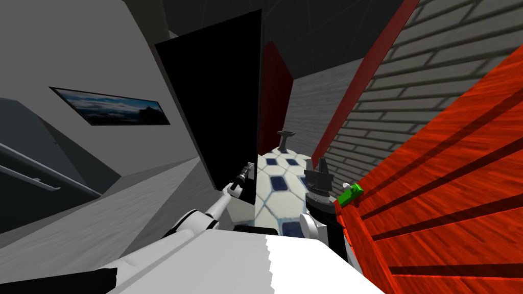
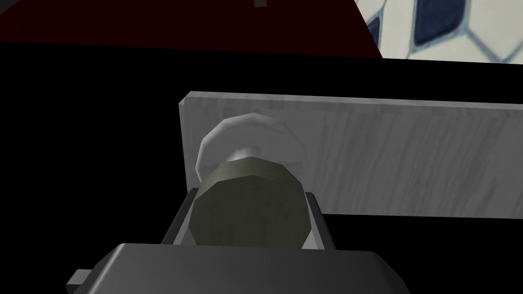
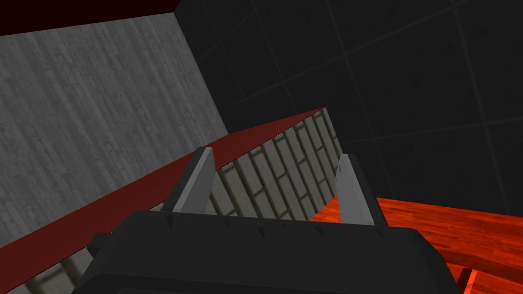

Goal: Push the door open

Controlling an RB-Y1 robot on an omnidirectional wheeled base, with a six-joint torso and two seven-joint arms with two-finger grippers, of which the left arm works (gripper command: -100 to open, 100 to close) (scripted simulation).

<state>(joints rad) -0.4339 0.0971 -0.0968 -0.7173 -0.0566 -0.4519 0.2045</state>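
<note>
Grey walls are closing round a floor (image 1: pixel 280 179) of white and dark blue tiles. The door (image 1: pixel 214 97), drawn as a flat black panel, is standing in the middle, with its free edge turned toward the tiles.

At that edge of the door the left gripper (image 1: pixel 248 172) is reaching in. Its wrist view is showing both fingers (image 2: pixel 180 220) pressing the sides of a round olive-grey knob (image 2: pixel 249 217), so the hand is clamping the knob. Behind the knob a pale round collar (image 2: pixel 245 135) is sitting against a light grey slab (image 2: pixel 408 163). Whether that slab is the door's face or its edge, I cannot tell.

The right gripper (image 3: pixel 274 153) is hanging across the tiles from the door, touching nothing, with its two fingers standing well apart and empty. Just beside it, further from the door, a red wooden panel (image 1: pixel 449 173) is carrying a small green lever (image 1: pixel 352 194). A grey brick wall (image 1: pixel 434 76) with a dark red strip (image 1: pixel 357 97) along its edge is rising past that panel.

On the door's other side a framed landscape picture (image 1: pixel 115 108) is hanging on the grey wall. A grey handrail (image 1: pixel 30 171) is running further out from the door.
</note>
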